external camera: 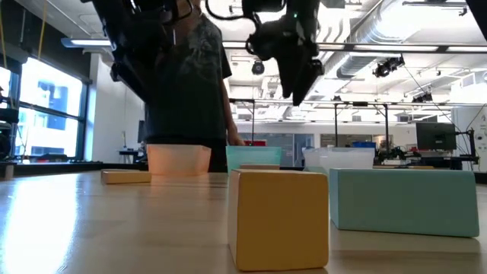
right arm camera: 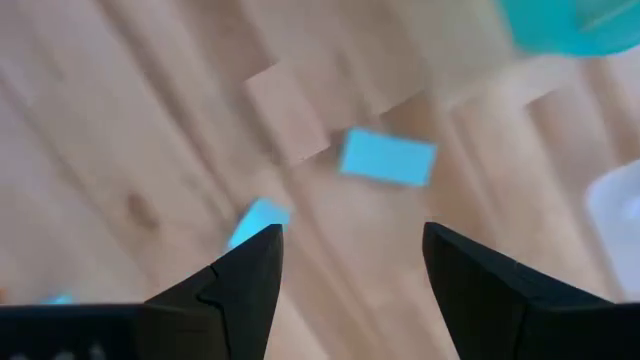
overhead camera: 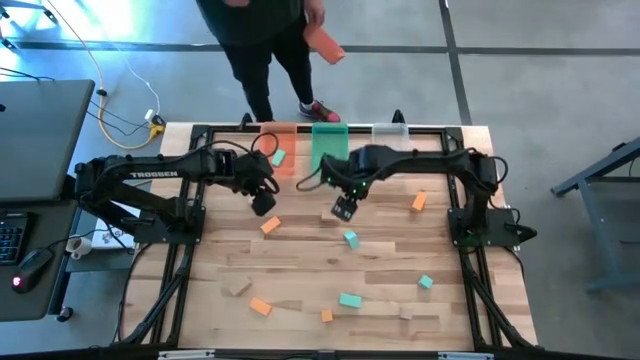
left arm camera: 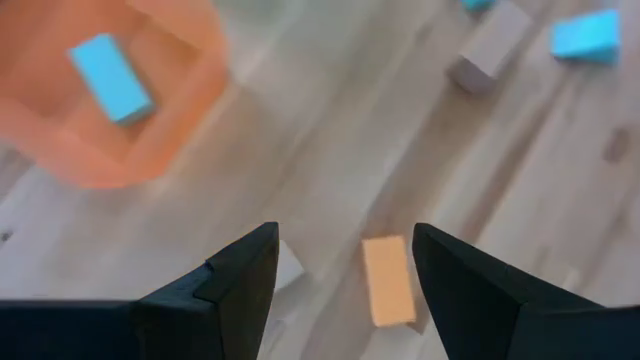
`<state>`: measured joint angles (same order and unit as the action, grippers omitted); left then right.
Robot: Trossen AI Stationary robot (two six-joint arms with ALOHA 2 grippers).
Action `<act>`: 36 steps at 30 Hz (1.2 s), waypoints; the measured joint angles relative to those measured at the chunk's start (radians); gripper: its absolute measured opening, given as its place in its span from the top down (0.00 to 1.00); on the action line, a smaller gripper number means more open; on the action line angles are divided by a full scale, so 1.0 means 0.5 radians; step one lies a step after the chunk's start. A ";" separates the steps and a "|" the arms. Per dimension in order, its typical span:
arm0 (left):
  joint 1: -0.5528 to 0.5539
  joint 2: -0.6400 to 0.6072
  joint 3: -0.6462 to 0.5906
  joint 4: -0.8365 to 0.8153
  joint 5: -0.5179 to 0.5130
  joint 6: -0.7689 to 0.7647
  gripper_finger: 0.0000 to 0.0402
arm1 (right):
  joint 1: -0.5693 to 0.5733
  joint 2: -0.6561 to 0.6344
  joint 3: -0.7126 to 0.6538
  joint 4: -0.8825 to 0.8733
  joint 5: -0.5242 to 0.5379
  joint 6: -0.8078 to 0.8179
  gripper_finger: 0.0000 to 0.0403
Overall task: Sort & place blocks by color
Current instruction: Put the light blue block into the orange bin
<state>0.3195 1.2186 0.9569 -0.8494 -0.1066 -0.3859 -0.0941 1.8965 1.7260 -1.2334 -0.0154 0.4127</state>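
A person in dark clothes is standing at the far side of the table. Three trays are sitting in a row along that far edge: an orange tray, a green tray and a clear tray. A laptop and a mouse are lying on a desk beside the table.

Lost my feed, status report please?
Left end effector open above orange block. Right end effector open, empty. Teal block misplaced in orange tray. Nothing blocking.
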 joint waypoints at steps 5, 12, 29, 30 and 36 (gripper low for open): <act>0.002 0.000 0.000 0.001 -0.079 -0.060 0.45 | 0.171 0.000 -0.001 -0.039 -0.091 0.074 0.44; -0.002 0.000 0.000 0.002 -0.073 -0.061 0.45 | 0.403 0.000 -0.002 -0.039 -0.291 0.174 0.44; -0.002 0.000 0.000 0.011 -0.072 -0.060 0.45 | 1.019 0.000 -0.002 0.267 -0.092 0.472 0.44; -0.002 0.000 0.000 0.011 -0.072 -0.060 0.45 | 1.044 0.000 -0.002 0.294 -0.051 0.482 0.44; -0.002 0.000 0.000 0.012 -0.068 -0.111 0.45 | 1.154 0.014 -0.002 0.392 0.122 0.485 0.44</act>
<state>0.3187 1.2186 0.9569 -0.8433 -0.1408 -0.4414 0.4830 1.9036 1.7248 -1.0376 0.0454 0.6552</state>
